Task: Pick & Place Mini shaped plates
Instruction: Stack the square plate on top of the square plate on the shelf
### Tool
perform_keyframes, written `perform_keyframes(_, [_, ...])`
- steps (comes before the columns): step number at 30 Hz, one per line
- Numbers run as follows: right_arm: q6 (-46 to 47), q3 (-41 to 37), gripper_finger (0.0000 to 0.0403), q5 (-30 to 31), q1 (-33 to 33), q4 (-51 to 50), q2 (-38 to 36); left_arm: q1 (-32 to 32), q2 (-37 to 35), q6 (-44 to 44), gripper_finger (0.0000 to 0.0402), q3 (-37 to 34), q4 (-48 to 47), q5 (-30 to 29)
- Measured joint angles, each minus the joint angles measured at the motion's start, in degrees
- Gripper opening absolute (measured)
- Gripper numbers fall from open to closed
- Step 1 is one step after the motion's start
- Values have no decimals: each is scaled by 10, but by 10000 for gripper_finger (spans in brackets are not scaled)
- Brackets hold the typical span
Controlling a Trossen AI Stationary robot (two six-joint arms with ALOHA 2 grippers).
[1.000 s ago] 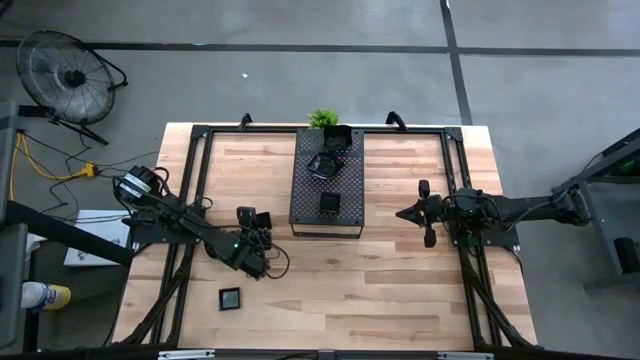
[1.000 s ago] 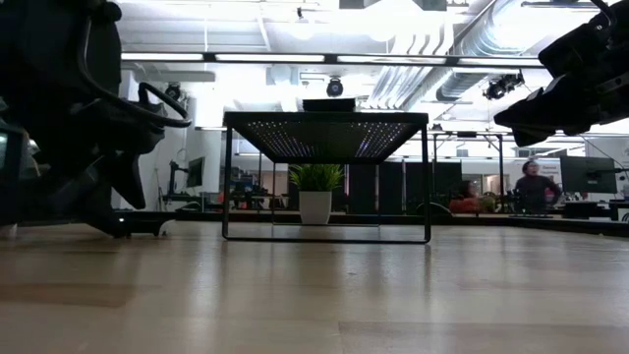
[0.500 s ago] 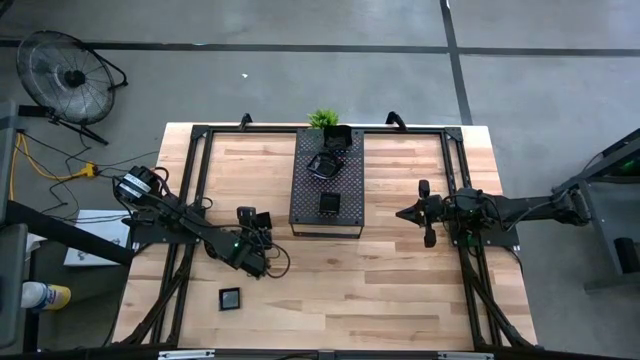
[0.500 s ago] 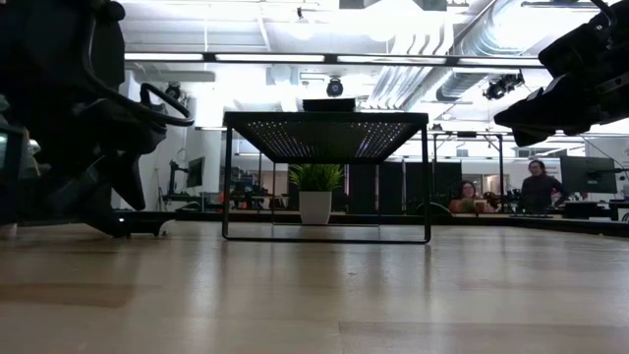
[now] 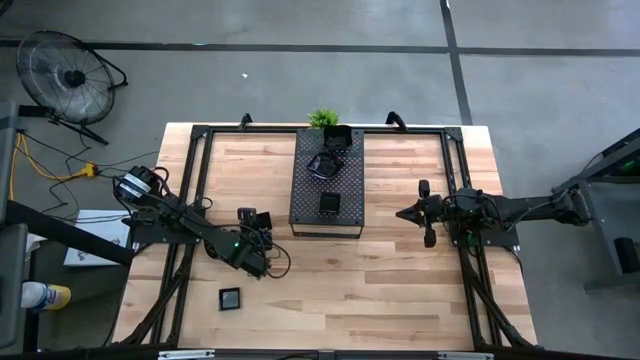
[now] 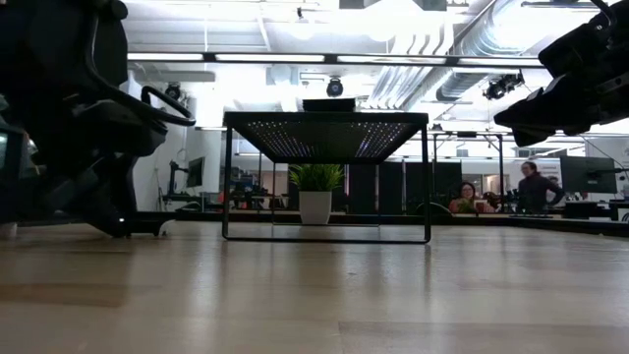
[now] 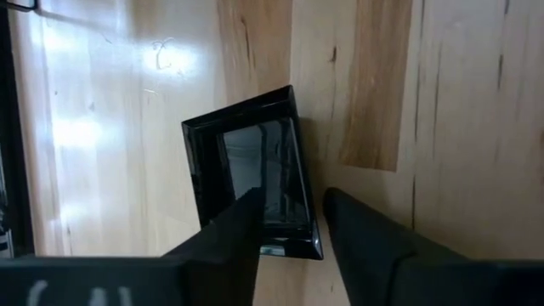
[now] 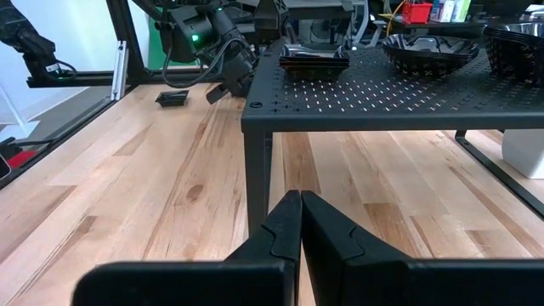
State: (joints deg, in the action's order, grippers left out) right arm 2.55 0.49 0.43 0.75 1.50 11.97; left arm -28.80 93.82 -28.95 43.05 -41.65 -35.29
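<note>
Mini shaped plates are spread over the pale wooden table [image 5: 400, 290]. One glossy black square plate [image 7: 252, 174] lies flat on the wood just left of the dark perforated rectangular tray [image 5: 327, 215]. The left gripper [image 7: 289, 223] has come down over it, one finger [image 7: 234, 234] over the plate's inside and the other outside its rim. The fingers stand closer together than a second ago, and whether they already pinch the rim cannot be told. Nothing else has shifted since then on the table.

The tray, raised on thin legs, carries three plates: a square black plate [image 5: 329, 203] at its near end, a wavy-rimmed black plate [image 5: 324, 165] in the middle, and a dark plate [image 5: 338, 136] at its far end beside the small green plant in a white pot [image 5: 323, 119]. Another small square black plate [image 5: 230, 297] lies on the table well to the left of the tray, towards the front.

The right gripper [image 8: 299, 223] hangs to the right of the tray, its fingers clenched together on nothing. No writing can be read.
</note>
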Motion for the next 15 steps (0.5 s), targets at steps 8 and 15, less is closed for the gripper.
perform_keyframes(8, [0, 0, 5, 0, 0, 0, 0, 0, 0, 0, 94, 0, 0, 7])
perform_keyframes(15, [0, 0, 5, 0, 0, 0, 0, 0, 1, 2, 60, -1, -3, 9])
